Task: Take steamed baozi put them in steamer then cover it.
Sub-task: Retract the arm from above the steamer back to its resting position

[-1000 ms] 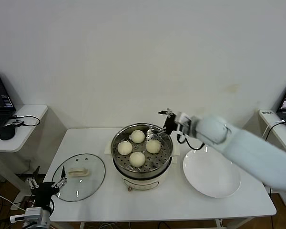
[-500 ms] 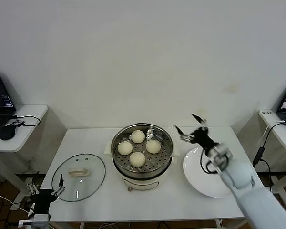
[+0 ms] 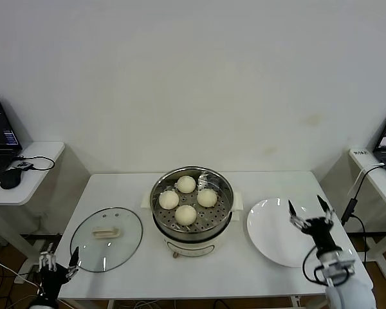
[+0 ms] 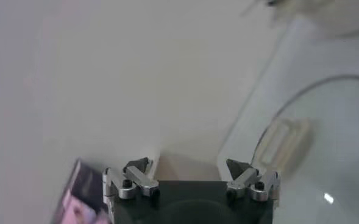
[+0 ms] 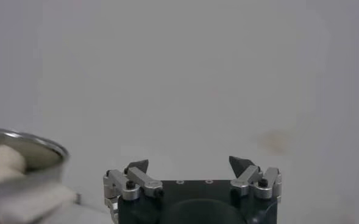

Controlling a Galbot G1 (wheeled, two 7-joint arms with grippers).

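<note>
Right tool (image 3: pixel 307 212), open and empty, has withdrawn from the steamer (image 3: pixel 191 203) to above the plate (image 3: pixel 273 241); all 4 baozi (image 3: pixel 185 214) sit inside, the cover (image 3: pixel 107 230) awaiting the open left tool (image 3: pixel 56 268) on the desk (image 3: pixel 244 273).

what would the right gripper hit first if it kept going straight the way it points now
Probably nothing close: the open right gripper above the plate points up and away toward the bare wall, the steamer off to one side.
</note>
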